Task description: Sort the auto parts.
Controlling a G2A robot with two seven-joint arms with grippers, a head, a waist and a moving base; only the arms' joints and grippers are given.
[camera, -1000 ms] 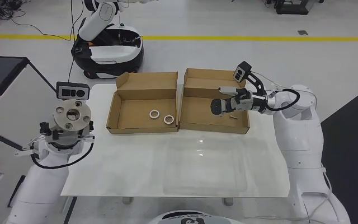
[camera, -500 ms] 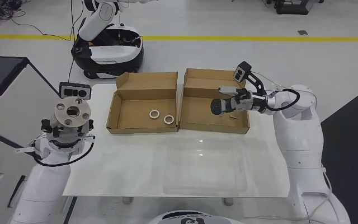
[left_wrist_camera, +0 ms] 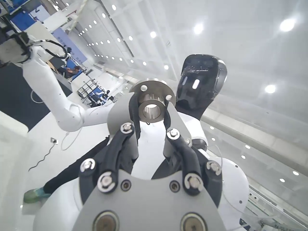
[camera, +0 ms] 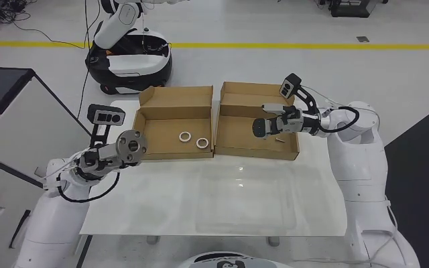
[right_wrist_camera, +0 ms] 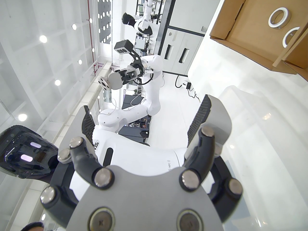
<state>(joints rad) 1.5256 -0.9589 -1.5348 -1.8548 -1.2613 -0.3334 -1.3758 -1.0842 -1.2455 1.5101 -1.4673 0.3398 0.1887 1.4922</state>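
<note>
At the table's left edge, the left gripper (left_wrist_camera: 150, 109) has its fingers clamped on the sleeve of a metal flanged bushing (camera: 132, 145), held in the air just beside the left wall of the left cardboard box (camera: 157, 139). That box contains a white ring (camera: 184, 137) and a second white ring (camera: 202, 142). The right gripper (right_wrist_camera: 146, 111) is spread wide and holds nothing. It is positioned over the right cardboard box (camera: 231, 137), near a small pale part (camera: 278, 141). Both boxes stand just beside each other at the far edge, and the white table (camera: 221, 201) surface extends from their front walls to the near edge.
</note>
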